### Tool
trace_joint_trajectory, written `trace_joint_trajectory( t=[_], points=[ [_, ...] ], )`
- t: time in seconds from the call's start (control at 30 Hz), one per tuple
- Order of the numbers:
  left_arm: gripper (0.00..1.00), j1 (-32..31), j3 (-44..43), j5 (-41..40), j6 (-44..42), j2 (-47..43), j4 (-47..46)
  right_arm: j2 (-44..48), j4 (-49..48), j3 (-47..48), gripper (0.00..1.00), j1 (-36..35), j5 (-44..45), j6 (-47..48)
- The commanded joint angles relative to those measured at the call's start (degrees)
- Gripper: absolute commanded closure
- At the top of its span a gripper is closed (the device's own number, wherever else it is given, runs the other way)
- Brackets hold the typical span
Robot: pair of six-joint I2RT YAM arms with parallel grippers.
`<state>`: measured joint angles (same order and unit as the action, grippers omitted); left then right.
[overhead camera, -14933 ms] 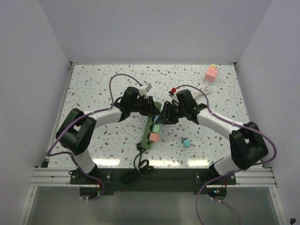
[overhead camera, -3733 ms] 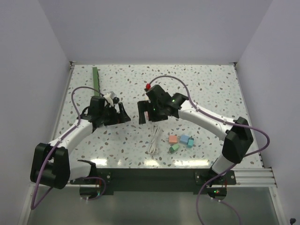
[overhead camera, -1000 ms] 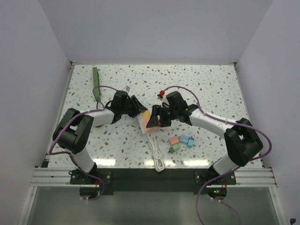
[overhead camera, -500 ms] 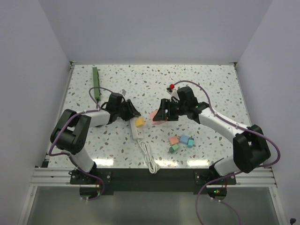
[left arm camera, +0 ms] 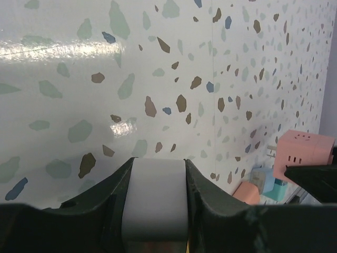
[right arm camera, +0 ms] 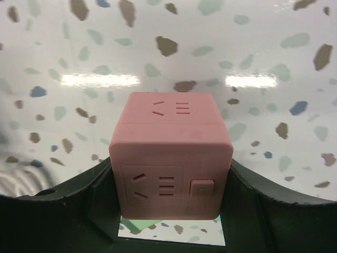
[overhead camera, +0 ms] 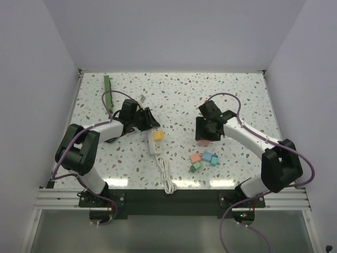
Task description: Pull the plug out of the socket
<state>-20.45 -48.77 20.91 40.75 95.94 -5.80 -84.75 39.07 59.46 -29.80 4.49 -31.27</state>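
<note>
Plug sits clamped between right fingers, white strip between left fingers.

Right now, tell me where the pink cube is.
The pink cube is held in the right pincer, right of the table's centre in the top view, next to the cluster of small coloured plugs.

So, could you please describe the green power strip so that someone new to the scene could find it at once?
On the speckled table, go to the far left corner. The dark-green power strip lies there along the left edge, a long narrow bar. Unlike the white strip in the middle, it shows no plug on it and no gripper holds it.
</note>
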Motion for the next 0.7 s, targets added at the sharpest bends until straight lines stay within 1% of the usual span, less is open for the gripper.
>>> trace_joint_trajectory(
  t=[0.0, 0.1, 0.13, 0.17, 0.2, 0.23, 0.27, 0.33, 0.37, 0.43, 0.47, 0.53, 0.57, 0.63, 0.67],
  points=[
    [1.00, -0.6, -2.1, 5.0, -3.0, -2.3, 0.1, -0.7, 6.1, 1.3, 1.00, 0.4, 9.5, -2.0],
    [1.00, -1.3, -1.9, 5.4, -3.7, -2.8, 0.3, -1.5, 5.6, 0.1, 1.00, 0.4, 8.7, -2.5],
    [1.00, -1.6, -1.8, 5.5, -3.9, -2.8, 0.2, -1.6, 5.3, -0.2, 0.91, 0.4, 8.4, -2.6],
    [1.00, -1.7, -1.5, 6.0, -4.0, -2.5, 0.2, -2.1, 5.2, -0.5, 0.77, 0.4, 7.6, -2.7],
    [1.00, -1.8, -1.5, 6.2, -4.1, -2.6, 0.1, -2.3, 5.1, -0.6, 0.77, 0.4, 7.5, -2.7],
    [1.00, -1.9, -1.5, 6.4, -4.2, -2.3, 0.0, -2.5, 5.0, -0.7, 0.64, 0.4, 7.3, -2.7],
    [1.00, -2.0, -1.2, 6.5, -4.2, -2.3, -0.1, -2.6, 4.7, -1.1, 0.57, 0.4, 7.2, -2.7],
    [1.00, -2.1, -0.9, 6.9, -4.2, -2.3, -0.5, -2.3, 4.3, -1.5, 0.50, 0.4, 6.8, -2.8],
    [1.00, -2.1, -1.0, 7.0, -4.1, -2.3, -0.6, -2.0, 4.3, -1.7, 0.44, 0.4, 6.6, -2.9],
    [1.00, -2.1, -1.0, 7.3, -4.1, -2.3, -0.6, -1.1, 4.7, -1.5, 0.37, 0.4, 6.4, -2.9],
    [1.00, -2.1, -1.0, 7.3, -4.1, -2.3, -0.6, -0.6, 5.0, -1.2, 0.28, 0.4, 6.1, -2.9],
    [1.00, -2.1, -0.9, 7.4, -4.3, -2.3, -0.6, 1.4, 5.8, -0.3, 0.19, 0.4, 5.3, -2.7],
    [1.00, -2.1, -1.1, 7.5, -4.3, -2.3, -0.6, 2.3, 6.6, 0.7, 0.09, 0.4, 5.1, -2.5],
    [1.00, -2.2, -1.1, 7.7, -4.2, -2.2, -0.6, 4.7, 7.7, 2.1, 0.03, 0.4, 4.9, -2.0],
    [1.00, -2.2, -1.1, 7.8, -4.3, -2.2, -0.8, 5.3, 8.6, 3.7, 0.01, 0.4, 4.9, -1.8]
  ],
)
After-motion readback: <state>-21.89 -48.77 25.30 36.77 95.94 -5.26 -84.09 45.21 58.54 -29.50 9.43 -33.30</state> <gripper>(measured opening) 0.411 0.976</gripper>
